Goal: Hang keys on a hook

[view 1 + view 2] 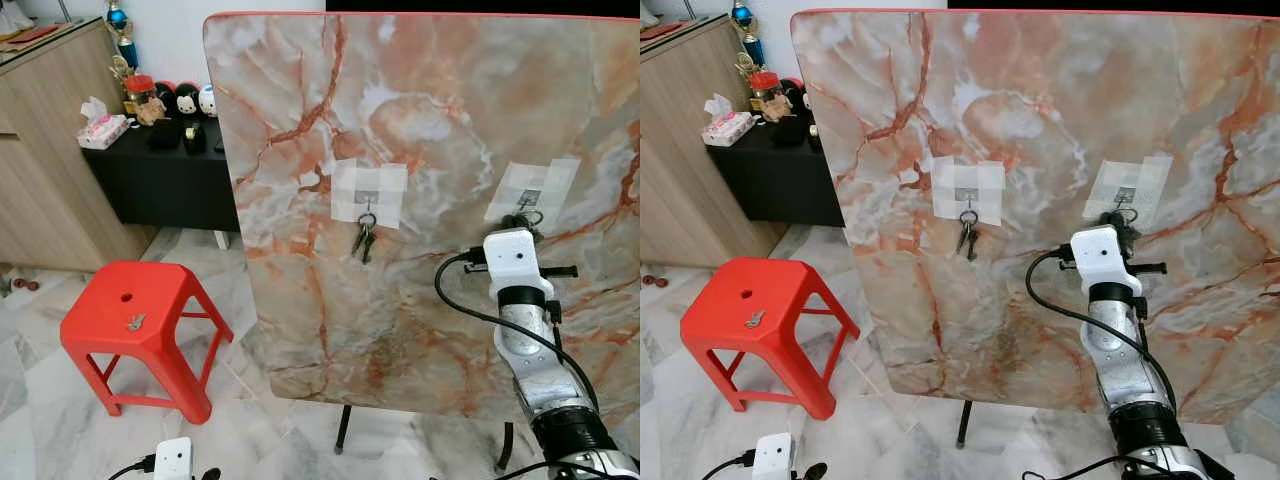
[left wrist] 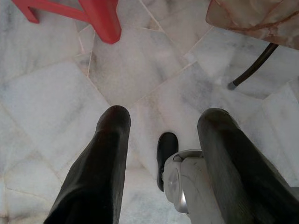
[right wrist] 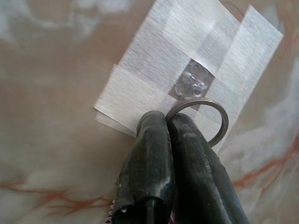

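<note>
Marble panel (image 1: 430,130) stands upright before you, its left edge rounded and red-trimmed along the top, its lower edge raised off the floor on a thin dark leg (image 1: 343,430). Two taped patches sit on its face. On the left hook (image 1: 367,197) a bunch of keys (image 1: 364,238) already hangs from a ring, touching the panel.

Your right gripper (image 3: 167,122) is up at the right hook (image 3: 194,83), fingers pinched together on a metal key ring (image 3: 212,122). The ring's upper arc lies just under the clear hook, touching or nearly so; you cannot tell whether it has caught. In the head views the wrist camera housing (image 1: 511,258) covers most of this, so only the wrist view gives you the contact.

Open room lies to the left: pale marble floor (image 1: 40,400) between the panel and a red plastic stool (image 1: 140,320), which carries a small grey object (image 1: 135,322) on its seat, too small to identify. Your left gripper (image 2: 161,126) hangs low over that floor, fingers spread with nothing between them.

Behind, a black side table (image 1: 160,175) holds a tissue packet (image 1: 103,128) and small figurines; no writing is legible anywhere.
</note>
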### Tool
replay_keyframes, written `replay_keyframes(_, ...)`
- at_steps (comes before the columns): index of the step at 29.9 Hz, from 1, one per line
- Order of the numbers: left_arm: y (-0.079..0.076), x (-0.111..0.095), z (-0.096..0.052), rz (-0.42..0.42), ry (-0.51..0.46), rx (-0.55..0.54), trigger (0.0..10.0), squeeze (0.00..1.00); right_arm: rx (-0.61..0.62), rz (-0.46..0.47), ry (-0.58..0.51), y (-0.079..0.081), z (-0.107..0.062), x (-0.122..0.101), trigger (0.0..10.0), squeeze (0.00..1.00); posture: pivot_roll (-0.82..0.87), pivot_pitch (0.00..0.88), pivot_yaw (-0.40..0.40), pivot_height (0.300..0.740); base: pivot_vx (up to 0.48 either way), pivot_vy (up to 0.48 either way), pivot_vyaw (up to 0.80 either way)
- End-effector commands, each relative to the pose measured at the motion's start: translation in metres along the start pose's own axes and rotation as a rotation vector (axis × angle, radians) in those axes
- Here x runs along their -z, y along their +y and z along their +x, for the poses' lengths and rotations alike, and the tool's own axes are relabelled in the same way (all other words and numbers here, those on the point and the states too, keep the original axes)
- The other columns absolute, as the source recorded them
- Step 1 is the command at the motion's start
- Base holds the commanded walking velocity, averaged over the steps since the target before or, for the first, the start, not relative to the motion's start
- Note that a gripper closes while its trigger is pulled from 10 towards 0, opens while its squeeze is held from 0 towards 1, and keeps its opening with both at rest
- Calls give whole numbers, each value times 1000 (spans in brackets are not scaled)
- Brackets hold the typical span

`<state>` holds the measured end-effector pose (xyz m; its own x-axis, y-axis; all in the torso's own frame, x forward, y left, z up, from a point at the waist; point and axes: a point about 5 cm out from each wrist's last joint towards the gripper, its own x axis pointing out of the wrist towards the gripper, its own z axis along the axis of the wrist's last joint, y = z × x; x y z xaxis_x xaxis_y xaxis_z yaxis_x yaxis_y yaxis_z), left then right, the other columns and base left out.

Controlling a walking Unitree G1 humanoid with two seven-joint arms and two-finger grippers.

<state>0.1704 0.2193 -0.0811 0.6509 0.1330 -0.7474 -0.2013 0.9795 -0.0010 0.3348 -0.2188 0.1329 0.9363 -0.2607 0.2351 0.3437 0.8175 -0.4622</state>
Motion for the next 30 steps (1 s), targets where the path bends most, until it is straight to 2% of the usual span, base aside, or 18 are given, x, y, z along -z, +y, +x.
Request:
replay_keyframes(1, 3, 4, -1, -11, 20, -10, 10000, 0, 13, 32, -14, -2, 4, -7, 10000, 0, 93, 0, -2, 740, 0, 0, 0)
replay_keyframes(5, 3, 4, -1, -10, 19, -10, 10000, 0, -3, 34, -8, 0, 4, -7, 10000, 0, 94, 0, -1, 740, 0, 0, 0)
replay_keyframes(10, 3, 4, -1, -10, 19, -11, 10000, 0, -74, 46, 5, 10, 2, -7, 10000, 0, 96, 0, -1, 740, 0, 0, 0)
replay_keyframes(30, 3, 4, -1, -6, 21, -9, 10000, 0, -49, 61, -10, 6, 5, -11, 10000, 0, 95, 0, 0, 740, 0, 0, 0)
